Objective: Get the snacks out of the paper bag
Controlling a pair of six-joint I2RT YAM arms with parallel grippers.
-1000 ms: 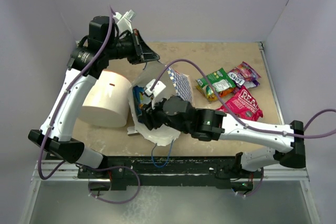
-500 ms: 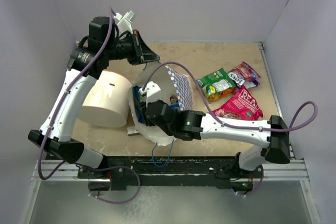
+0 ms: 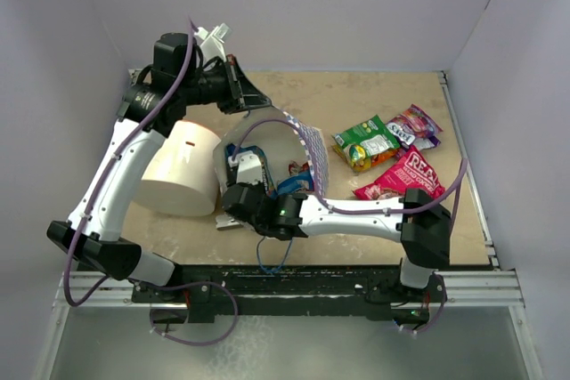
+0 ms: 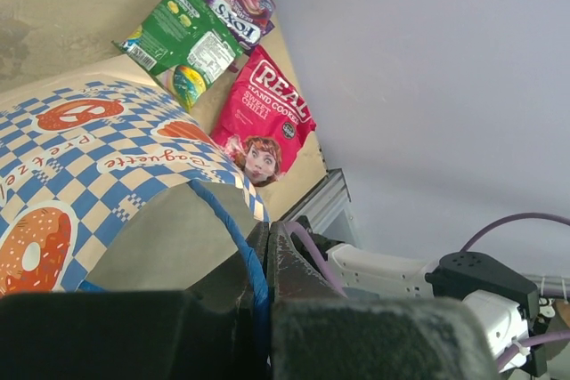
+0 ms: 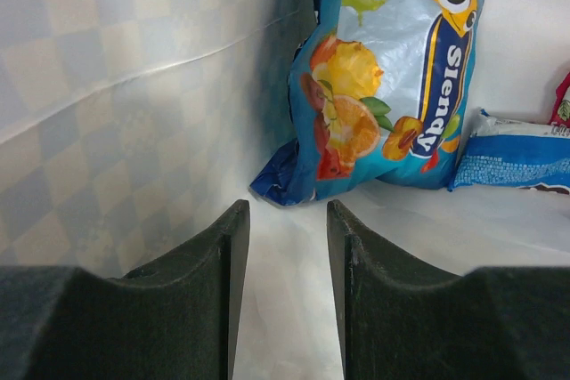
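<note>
Clutter at the far left is only a plain white cylinder (image 3: 178, 171), sitting on the tan table (image 3: 374, 100) just beside the bag and playing no part in this job. Going right, my left gripper (image 4: 267, 239) is hanging over the bag from the back with its fingers pressed together on the thin blue string handle (image 4: 233, 220). By that handle I am holding up the rim of the white paper bag with the blue-and-white checkered band (image 4: 107, 157), so the mouth is standing open. Inside that mouth the right gripper (image 5: 285, 220) is hovering over the cream floor of the bag, its fingers spread with nothing between them. What I am judging the next move by is this: a glossy blue foil packet printed with fruit (image 5: 383, 86) is standing ahead of the fingers and off to their right in the wrist view. Its long axis is running up and away from me, and its lower corner is lying just beyond the left-hand fingertip, apart from it. A pale blue-and-white packet (image 5: 512, 162) is lying farther right, beside it. The right arm is therefore the nearer one, the left being taken up with the handle, and I am expecting to need a shift right and forward before closing. Farthest right, out on the table, a green foil packet (image 3: 367, 141), a purple foil packet (image 3: 417, 122) and a pink-red foil packet (image 3: 408, 177) are lying close together, already outside the bag.
</note>
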